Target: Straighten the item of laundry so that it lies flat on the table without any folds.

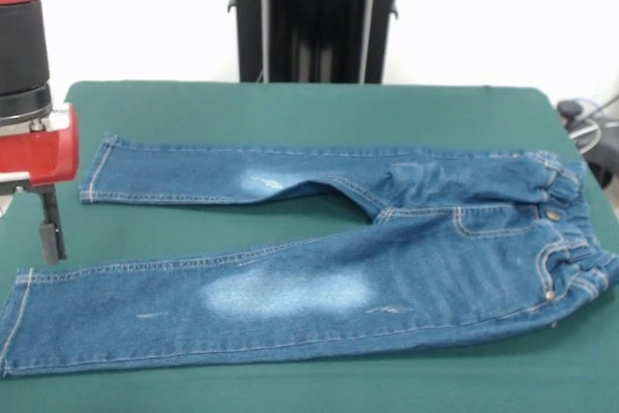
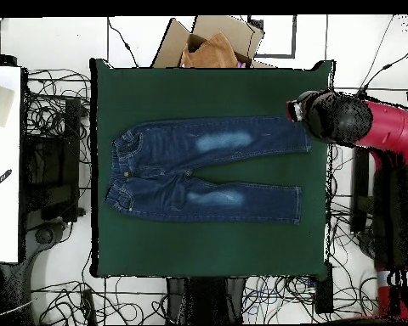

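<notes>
The jeans are lying spread across the middle of the table, legs splayed apart, so little seems left to flatten beyond slight puckering at the crotch. The pincer is being held above the table edge by the leg hems, gripping nothing; whether it is parted cannot be told.

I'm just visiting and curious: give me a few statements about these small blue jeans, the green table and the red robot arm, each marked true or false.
1. The small blue denim jeans lie spread on the dark green felt table. True.
2. Both legs carry pale faded patches. True.
3. The gripper is clamped on the waistband. False: it hangs beside the leg ends, clear of the denim.
4. The legs lie crossed. False: they lie apart, side by side.
5. A cardboard box stands off the table. True.
</notes>
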You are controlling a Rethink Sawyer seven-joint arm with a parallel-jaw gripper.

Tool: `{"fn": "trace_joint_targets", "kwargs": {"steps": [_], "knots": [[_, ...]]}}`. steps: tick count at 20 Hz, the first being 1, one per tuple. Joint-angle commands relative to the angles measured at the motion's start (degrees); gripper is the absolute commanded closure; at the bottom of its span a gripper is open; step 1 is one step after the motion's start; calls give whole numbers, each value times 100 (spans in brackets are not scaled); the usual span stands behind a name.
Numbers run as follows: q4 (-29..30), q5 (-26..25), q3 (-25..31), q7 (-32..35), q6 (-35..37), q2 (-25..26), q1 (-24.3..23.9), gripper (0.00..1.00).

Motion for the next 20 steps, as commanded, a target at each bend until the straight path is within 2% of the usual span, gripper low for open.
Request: {"fn": "trace_joint_targets", "kwargs": {"steps": [1, 11, 15, 20], "knots": [[689, 71, -344, 723, -366, -66, 200, 0], [865, 116, -375, 808, -394, -206, 174, 0], [1178, 164, -423, 969, -453, -473, 124, 0], [1121, 368, -393, 899, -51, -735, 192, 0]]}}
